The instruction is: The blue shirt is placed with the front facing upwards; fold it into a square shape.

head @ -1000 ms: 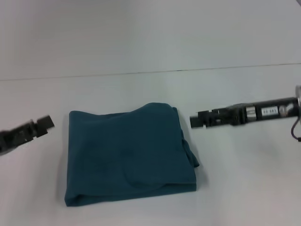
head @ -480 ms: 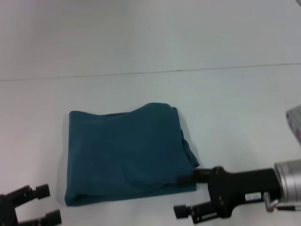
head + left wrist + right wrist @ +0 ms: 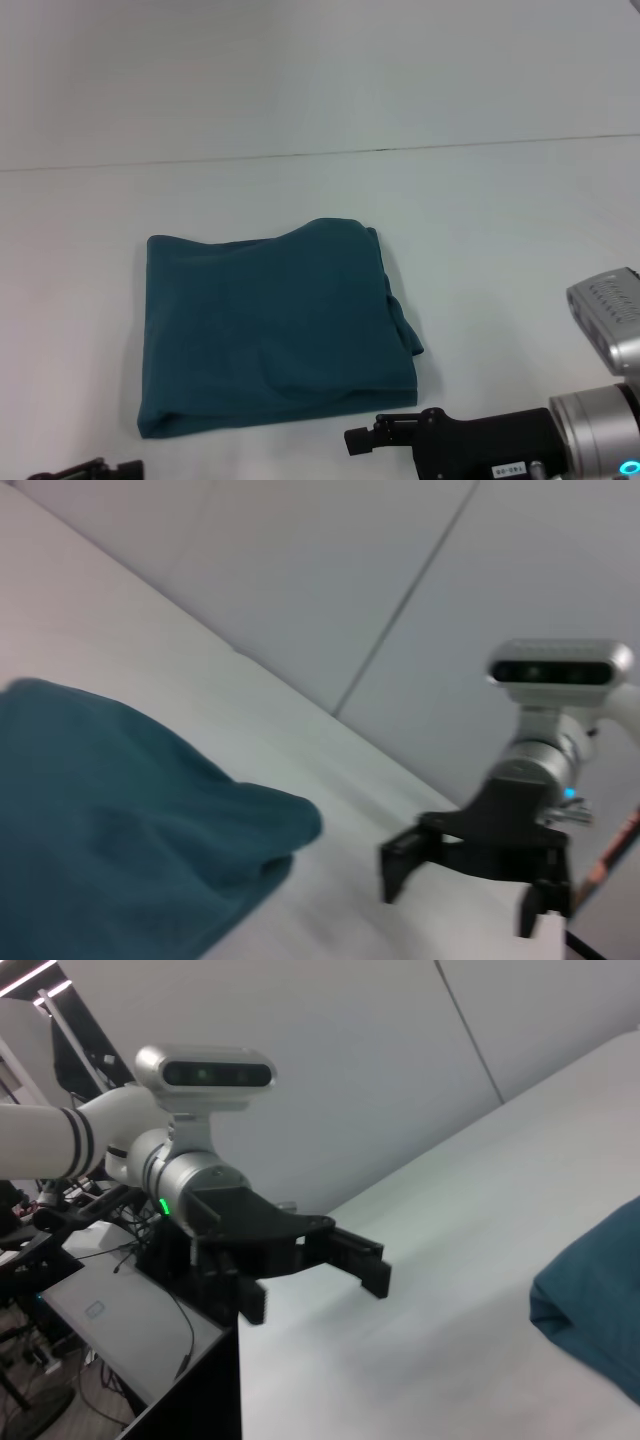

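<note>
- On the white table point(image 3: 480, 200), mid-left in the head view, the blue shirt point(image 3: 265, 330) lies folded into a rough square: soft, light, limp; best pinched at a layered edge
- Left gripper point(image 3: 300, 1260) and right gripper point(image 3: 470, 875), both spread wide and empty, sit near the robot; lettering hidden

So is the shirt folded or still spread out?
Folded: the shirt lies as a compact, roughly square bundle, layered edges showing, no sleeves spread, neither pincer touching it.
</note>
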Controlling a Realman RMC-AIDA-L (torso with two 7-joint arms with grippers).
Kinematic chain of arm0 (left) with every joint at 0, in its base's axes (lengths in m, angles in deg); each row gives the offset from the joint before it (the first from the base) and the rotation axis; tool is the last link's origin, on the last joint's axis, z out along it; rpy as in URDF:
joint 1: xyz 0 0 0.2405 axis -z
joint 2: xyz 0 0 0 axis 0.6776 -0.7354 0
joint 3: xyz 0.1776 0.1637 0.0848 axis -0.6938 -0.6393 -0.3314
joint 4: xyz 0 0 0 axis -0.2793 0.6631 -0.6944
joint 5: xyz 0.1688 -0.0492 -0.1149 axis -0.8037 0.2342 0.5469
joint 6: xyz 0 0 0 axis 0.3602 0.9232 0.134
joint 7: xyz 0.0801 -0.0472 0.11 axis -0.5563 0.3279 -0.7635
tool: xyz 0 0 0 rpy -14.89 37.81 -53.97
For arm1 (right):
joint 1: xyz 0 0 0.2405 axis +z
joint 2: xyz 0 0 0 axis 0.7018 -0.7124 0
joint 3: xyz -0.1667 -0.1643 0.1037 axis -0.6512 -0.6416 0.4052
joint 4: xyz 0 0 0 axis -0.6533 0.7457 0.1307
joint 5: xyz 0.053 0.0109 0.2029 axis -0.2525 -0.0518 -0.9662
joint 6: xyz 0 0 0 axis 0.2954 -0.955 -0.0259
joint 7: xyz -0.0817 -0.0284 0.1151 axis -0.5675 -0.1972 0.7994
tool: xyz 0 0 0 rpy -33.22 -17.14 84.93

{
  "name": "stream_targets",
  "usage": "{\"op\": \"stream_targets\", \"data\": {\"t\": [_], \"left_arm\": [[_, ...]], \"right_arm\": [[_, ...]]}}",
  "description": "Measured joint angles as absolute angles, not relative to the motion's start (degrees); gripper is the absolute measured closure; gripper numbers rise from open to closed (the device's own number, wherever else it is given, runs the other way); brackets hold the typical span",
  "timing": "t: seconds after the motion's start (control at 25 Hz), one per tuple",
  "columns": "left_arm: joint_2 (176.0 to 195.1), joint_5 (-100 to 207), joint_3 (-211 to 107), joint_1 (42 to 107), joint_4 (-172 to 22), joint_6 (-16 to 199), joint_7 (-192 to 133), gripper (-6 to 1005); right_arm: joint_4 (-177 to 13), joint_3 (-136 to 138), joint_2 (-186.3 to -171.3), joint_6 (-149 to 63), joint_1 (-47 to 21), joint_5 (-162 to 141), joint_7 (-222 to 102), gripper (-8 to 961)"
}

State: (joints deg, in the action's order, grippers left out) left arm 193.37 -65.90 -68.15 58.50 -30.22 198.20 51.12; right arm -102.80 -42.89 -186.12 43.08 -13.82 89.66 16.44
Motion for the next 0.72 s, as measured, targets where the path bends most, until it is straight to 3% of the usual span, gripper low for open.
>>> {"op": "stream_targets", "data": {"t": [0.72], "left_arm": [[194.13,-66.41,-72.94,64.58,-36.24,193.16,50.03,47]], "right_arm": [[-100.08,-42.59,-185.97,40.22,-14.36,89.38,16.28,9]]}}
